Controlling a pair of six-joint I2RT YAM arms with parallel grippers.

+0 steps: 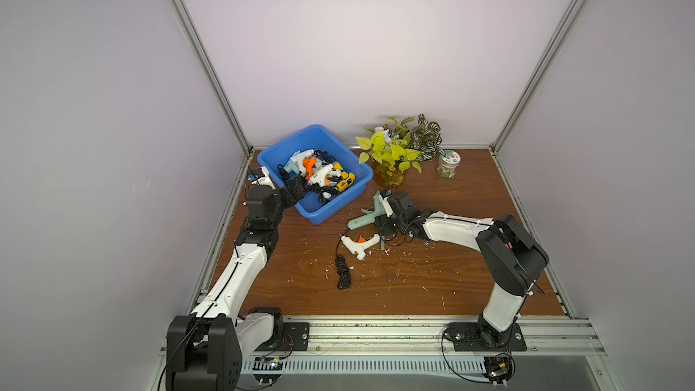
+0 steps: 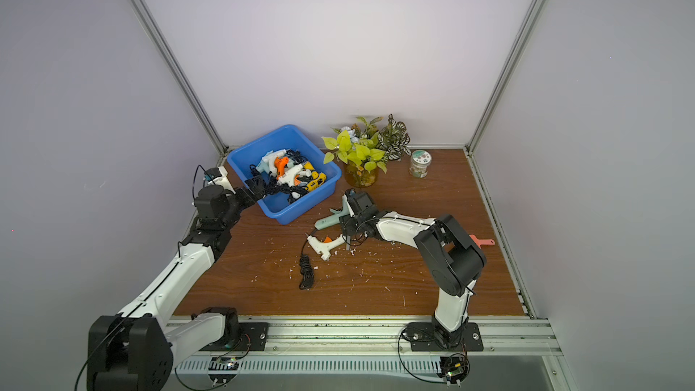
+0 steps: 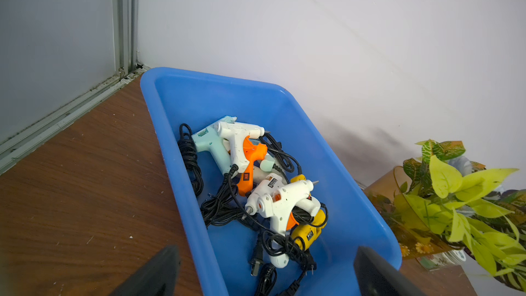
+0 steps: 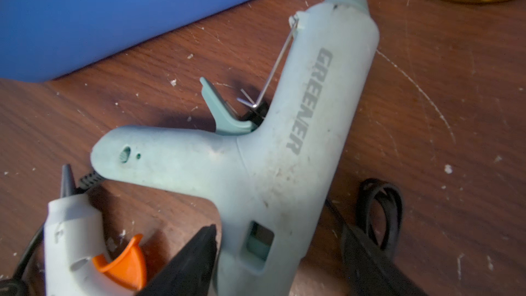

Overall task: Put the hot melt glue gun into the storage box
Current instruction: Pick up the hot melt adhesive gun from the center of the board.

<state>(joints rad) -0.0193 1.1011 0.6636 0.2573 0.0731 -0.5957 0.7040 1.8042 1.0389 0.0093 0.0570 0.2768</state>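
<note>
A teal hot melt glue gun (image 1: 366,216) (image 2: 331,220) (image 4: 284,152) lies flat on the wooden table just right of the blue storage box (image 1: 340,203) (image 2: 308,204) (image 3: 199,95) (image 4: 113,9). My right gripper (image 1: 387,220) (image 2: 348,220) (image 4: 279,227) is low over the table and straddles the rear of its barrel. One finger touches the body and the other stands a little clear, so it is open. A white glue gun (image 1: 359,244) (image 4: 74,237) with an orange trigger lies beside it. My left gripper (image 1: 293,186) (image 3: 264,249) hangs open and empty over the box's left rim. Several glue guns lie in the box.
A leafy plant in an amber pot (image 1: 391,174) and a small jar (image 1: 446,163) stand at the back. The teal gun's coiled black cord (image 1: 342,272) lies mid-table among white glue scraps. A pink tool (image 2: 481,240) lies behind my right arm.
</note>
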